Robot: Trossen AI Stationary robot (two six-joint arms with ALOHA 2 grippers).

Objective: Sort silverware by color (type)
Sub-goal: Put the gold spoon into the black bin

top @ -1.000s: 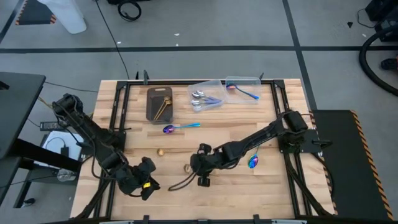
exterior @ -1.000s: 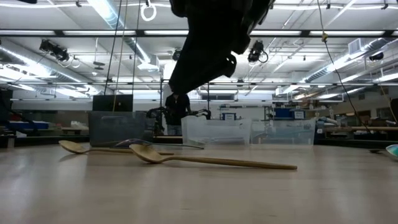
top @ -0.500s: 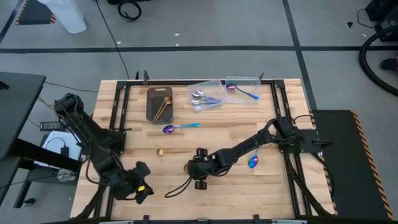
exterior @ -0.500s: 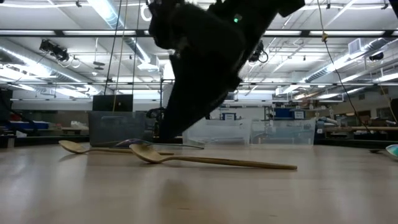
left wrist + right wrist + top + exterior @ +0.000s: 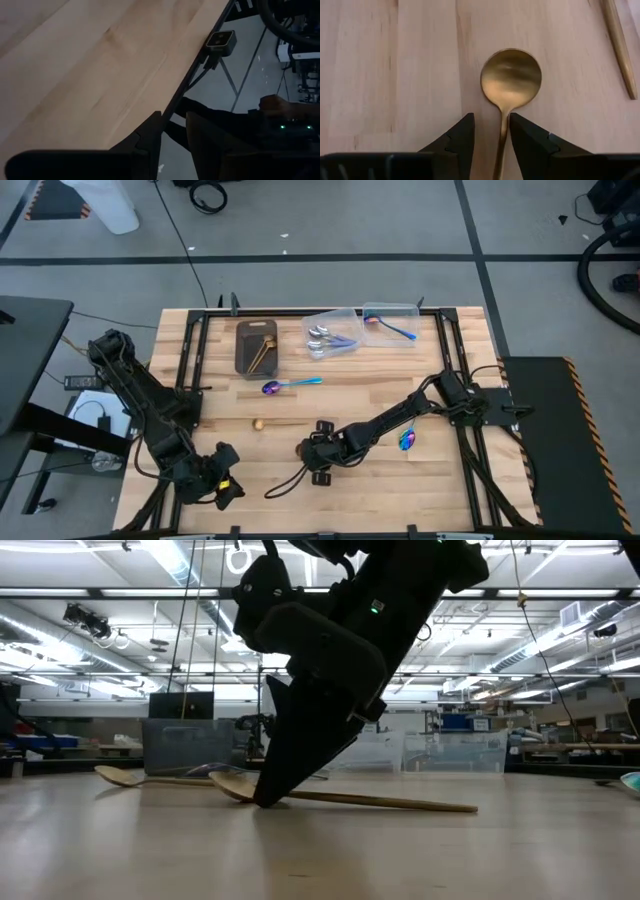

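Observation:
A gold spoon (image 5: 511,77) lies flat on the wooden table, its handle (image 5: 400,803) running toward the table's right. My right gripper (image 5: 491,130) stands open over it, tipped steeply down, one finger on each side of the spoon's neck, tips at the tabletop (image 5: 266,800). In the high view the gripper (image 5: 303,448) hides all but part of the bowl. A second gold spoon (image 5: 258,423) lies a little farther left. My left gripper (image 5: 225,488) waits open and empty at the table's near left edge (image 5: 174,140). My right gripper comes at the gold spoon from above, slanting down, its fingers across the neck (image 5: 503,122) just behind the bowl. One finger (image 5: 522,131) stands right beside the neck. Whether it touches the spoon I cannot tell. The spoon lies flat on the table.
A rainbow spoon (image 5: 290,385) lies mid-table and another (image 5: 407,440) lies beside my right arm. At the far side stand a dark tray (image 5: 256,345) with gold spoons, a clear container (image 5: 330,335) with silver spoons and a second container (image 5: 392,323) with a rainbow spoon.
My right gripper has sunk to the tabletop and gone a little toward the table's left, coming down over the gold spoon's neck. My left gripper has swung toward the table's near left corner. The spoons have kept still.

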